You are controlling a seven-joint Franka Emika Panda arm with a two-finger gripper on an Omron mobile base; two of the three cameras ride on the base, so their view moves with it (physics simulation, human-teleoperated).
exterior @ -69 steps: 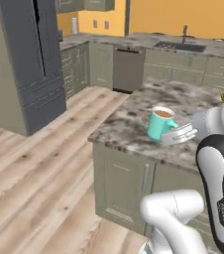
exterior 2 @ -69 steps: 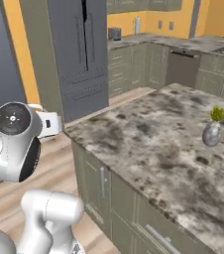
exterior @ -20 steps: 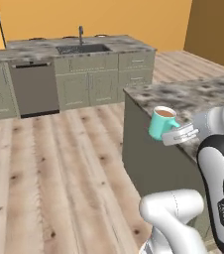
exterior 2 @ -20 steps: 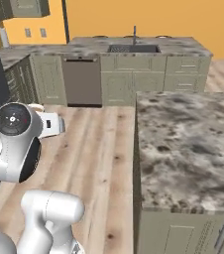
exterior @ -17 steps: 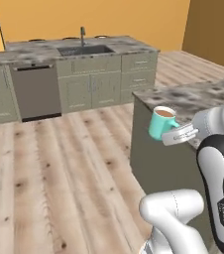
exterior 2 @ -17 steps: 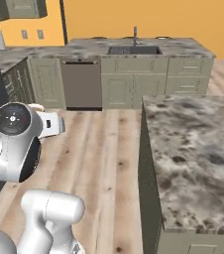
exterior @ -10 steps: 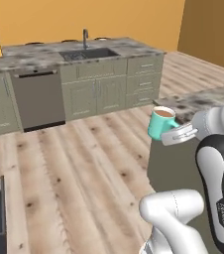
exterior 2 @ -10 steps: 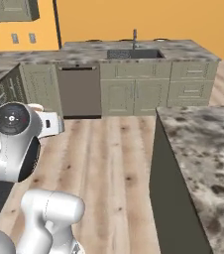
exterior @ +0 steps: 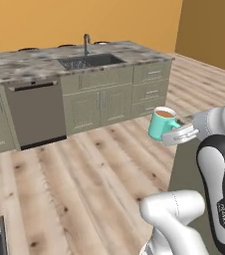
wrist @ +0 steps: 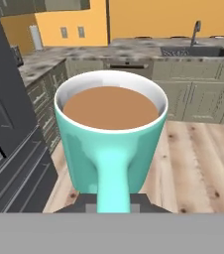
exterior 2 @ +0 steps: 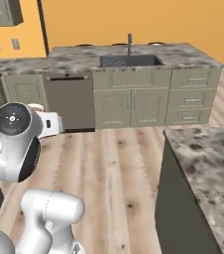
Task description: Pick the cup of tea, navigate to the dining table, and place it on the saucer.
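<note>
- Cup of tea (exterior: 162,123) sits mid-right of the left base view, upright, above the wooden floor.
- Tool (exterior: 176,134) is clamped on its handle.
- Step in hand: the drive to the dining table; the saucer must be found next.

I can't quite see the gripper (wrist: 113,206) fingertips; the cup of tea (wrist: 111,134) handle seems to cover them.
</note>
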